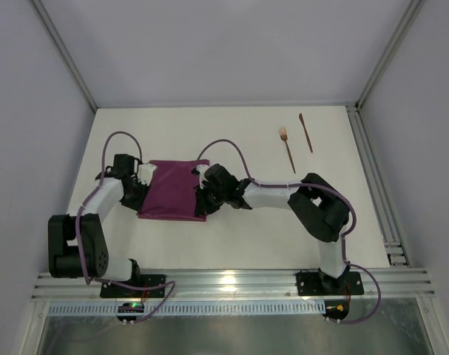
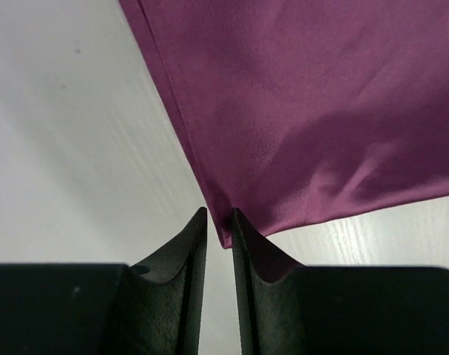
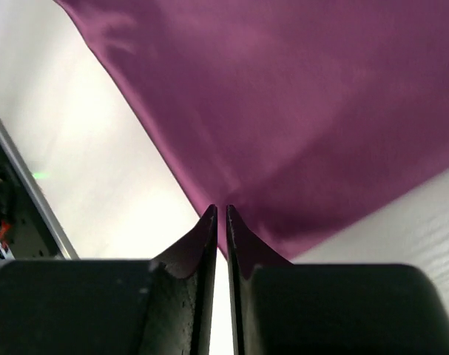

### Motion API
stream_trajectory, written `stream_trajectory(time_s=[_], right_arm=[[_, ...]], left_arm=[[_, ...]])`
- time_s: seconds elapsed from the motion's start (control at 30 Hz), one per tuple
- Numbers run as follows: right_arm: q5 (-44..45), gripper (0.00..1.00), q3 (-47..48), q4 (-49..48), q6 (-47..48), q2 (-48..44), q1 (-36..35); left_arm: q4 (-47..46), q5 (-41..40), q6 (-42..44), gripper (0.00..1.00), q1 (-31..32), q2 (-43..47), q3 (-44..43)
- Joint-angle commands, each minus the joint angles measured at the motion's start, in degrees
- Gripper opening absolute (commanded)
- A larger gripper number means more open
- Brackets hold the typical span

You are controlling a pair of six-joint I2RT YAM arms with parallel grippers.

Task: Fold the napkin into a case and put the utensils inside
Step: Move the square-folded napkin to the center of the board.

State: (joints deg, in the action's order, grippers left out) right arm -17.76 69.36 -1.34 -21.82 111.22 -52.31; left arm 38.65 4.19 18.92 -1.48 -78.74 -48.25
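The magenta napkin [image 1: 171,191] lies folded into a rectangle left of the table's centre. My left gripper [image 1: 145,174] sits at its near left corner. In the left wrist view the jaws [image 2: 218,214] stand a narrow gap apart, with the tip of the napkin [image 2: 320,111] pinched between them. My right gripper [image 1: 201,190] is at the cloth's right edge. In the right wrist view its jaws [image 3: 220,208] are nearly together on a corner of the napkin [image 3: 298,111]. The copper fork [image 1: 286,148] and knife [image 1: 305,133] lie side by side at the back right, away from both grippers.
An aluminium rail [image 1: 231,285] runs along the near edge, and a second rail [image 1: 376,185] runs along the right side. White walls close in the back and both sides. The right arm's elbow [image 1: 320,211] rests low over the table, right of the cloth.
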Motion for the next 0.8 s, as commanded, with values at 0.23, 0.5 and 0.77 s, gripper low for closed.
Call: stream_trajectory(time_s=[0.23,0.5,0.77], right_arm=[[0.01,0.08,-10.47,-8.41,-4.37,-0.39,2.22],[-2.28,0.17,-9.60,-6.40,-4.37,-6.27,4.94],[-3.42,0.40,-1.17,-5.23,-8.92,-3.04,16.43]], left_arm=[[-5.69,-5.24,4.11,0.20,0.33,-5.28,7.29],[-6.57,-5.24,4.02,0.20,0.33,-4.40,6.94],[-7.19,-4.98,3.93,0.20,0.25,-4.84,7.29]])
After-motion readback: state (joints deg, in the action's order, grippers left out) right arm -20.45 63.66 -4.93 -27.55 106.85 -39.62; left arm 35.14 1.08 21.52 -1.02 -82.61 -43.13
